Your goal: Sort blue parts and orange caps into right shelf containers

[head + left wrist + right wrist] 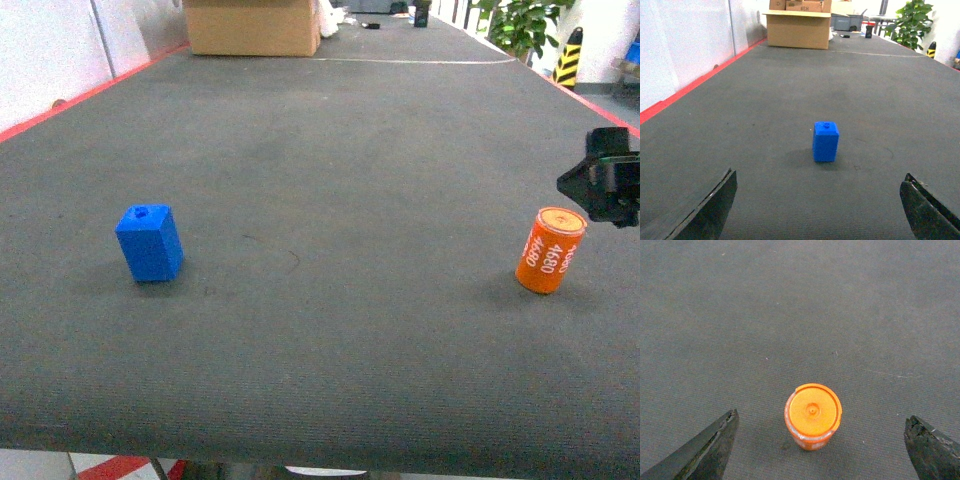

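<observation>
Grey mat [330, 200] bears blue part [150, 243] and orange cylinder [549, 250]; both grippers' fingers [705, 452] spread, cardboard box [252, 26] beyond.

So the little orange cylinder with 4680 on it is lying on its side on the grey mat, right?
Not quite. The little orange cylinder stands upright on the grey mat; the right wrist view shows its flat round top facing up, between the open right gripper.
</observation>
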